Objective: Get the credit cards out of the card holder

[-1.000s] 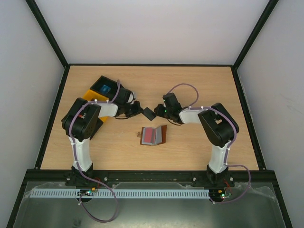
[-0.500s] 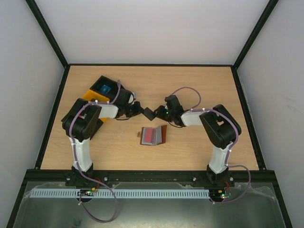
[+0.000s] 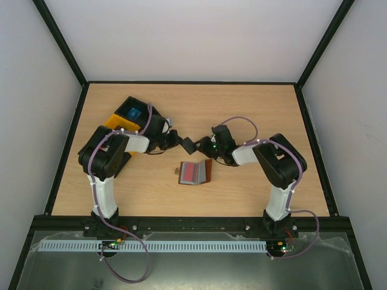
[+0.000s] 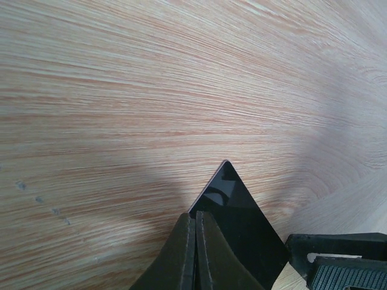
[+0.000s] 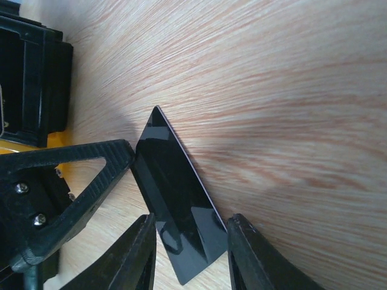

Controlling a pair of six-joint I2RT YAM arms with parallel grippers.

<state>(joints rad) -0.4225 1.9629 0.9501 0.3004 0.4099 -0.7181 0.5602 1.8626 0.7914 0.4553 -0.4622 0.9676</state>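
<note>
The brown card holder [image 3: 204, 171] lies open on the table, with the red credit card [image 3: 191, 173] on its grey-blue inner pocket. My left gripper [image 3: 179, 142] is shut on one end of the dark grey credit card [image 3: 190, 145] and holds it roughly flat just above the wood; the left wrist view shows my gripper [image 4: 195, 216] pinching the card [image 4: 242, 223]. My right gripper [image 3: 204, 145] is open, with a finger on each side of the card's other end [image 5: 175, 199], and its pads stand apart from the card. The left fingers [image 5: 78, 175] show beside it.
A yellow bin [image 3: 115, 122] with a black bin [image 3: 133, 109] holding something blue stands at the back left, behind the left arm. It also shows in the right wrist view [image 5: 30, 78]. Black frame rails edge the table.
My right gripper has turned and shifted slightly toward the front and now straddles the dark grey card's free end. The left gripper has stayed in place with the card. The card holder has not moved.
</note>
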